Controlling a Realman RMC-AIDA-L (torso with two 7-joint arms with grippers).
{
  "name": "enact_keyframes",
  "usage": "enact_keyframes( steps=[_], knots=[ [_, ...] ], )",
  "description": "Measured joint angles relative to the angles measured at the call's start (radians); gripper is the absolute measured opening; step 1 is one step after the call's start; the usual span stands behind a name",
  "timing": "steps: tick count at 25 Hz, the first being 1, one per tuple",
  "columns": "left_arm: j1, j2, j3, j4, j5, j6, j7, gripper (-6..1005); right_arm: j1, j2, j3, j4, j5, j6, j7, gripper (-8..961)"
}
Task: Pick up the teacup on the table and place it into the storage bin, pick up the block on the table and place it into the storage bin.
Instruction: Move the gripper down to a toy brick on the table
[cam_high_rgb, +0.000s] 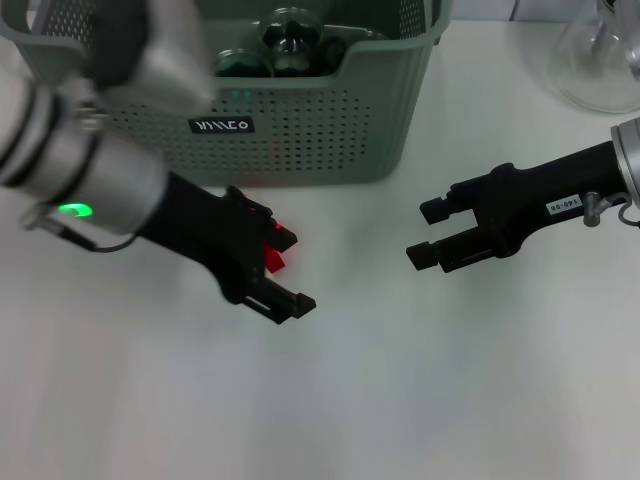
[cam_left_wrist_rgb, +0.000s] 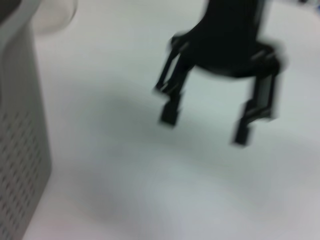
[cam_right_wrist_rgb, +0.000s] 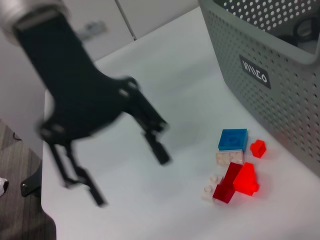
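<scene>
Left gripper (cam_high_rgb: 285, 270): I see fingers spread over red blocks (cam_high_rgb: 273, 257), before storage bin (cam_high_rgb: 330, 140). Right gripper (cam_high_rgb: 428, 232): fingers spread, empty, above surface (cam_high_rgb: 400, 380).

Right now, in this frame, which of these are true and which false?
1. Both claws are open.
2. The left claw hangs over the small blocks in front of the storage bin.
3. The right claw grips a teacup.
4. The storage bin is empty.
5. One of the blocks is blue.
1. True: the left claw and the right claw both have their fingers apart.
2. True: it is above the red block, near the storage bin.
3. False: the right claw holds nothing and hovers over bare table.
4. False: dark glassware already lies inside.
5. True: a blue block lies among the red and clear ones.
</scene>
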Motion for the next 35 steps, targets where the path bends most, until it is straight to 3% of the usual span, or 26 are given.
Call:
enact_keyframes(
  steps=[8, 20, 26, 35],
  knots=[
    [-0.113, 0.0, 0.159, -0.189, 0.162, -0.17, -0.148, 798, -0.005, 0.003, 0.0, 0.015, 0.0, 0.003, -0.006, 796],
    [-0.126, -0.001, 0.197, -0.181, 0.298, -0.201, -0.259, 799, -0.01, 0.004, 0.0, 0.025, 0.0, 0.007, -0.007, 796],
    [-0.151, -0.001, 0.288, -0.166, 0.361, -0.202, -0.399, 799, -0.01, 0.004, 0.0, 0.025, 0.0, 0.007, -0.008, 796],
    [-0.192, -0.002, 0.336, -0.193, 0.389, -0.205, -0.493, 799, -0.008, 0.002, 0.0, 0.025, 0.0, 0.007, -0.011, 796]
  ],
)
